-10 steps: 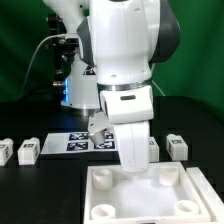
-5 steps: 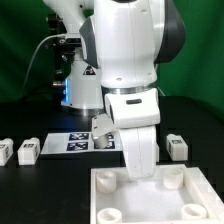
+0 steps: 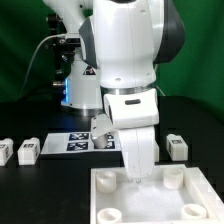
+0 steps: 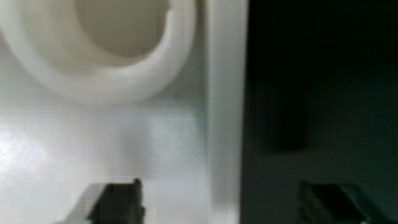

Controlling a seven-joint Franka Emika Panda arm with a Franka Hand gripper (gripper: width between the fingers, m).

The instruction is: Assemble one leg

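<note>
Hovering with gripper (image 4: 222, 200) astride the tray's (image 3: 200, 195) far edge, beside a socket (image 4: 107, 40); fingers (image 4: 118, 200) apart, empty; legs (image 3: 27, 150) resting farther back, left and right.

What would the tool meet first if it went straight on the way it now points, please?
Probably the tray's floor: the open tool straddles the edge, one finger over the tray, the other over the black table. Depth is unclear.
</note>
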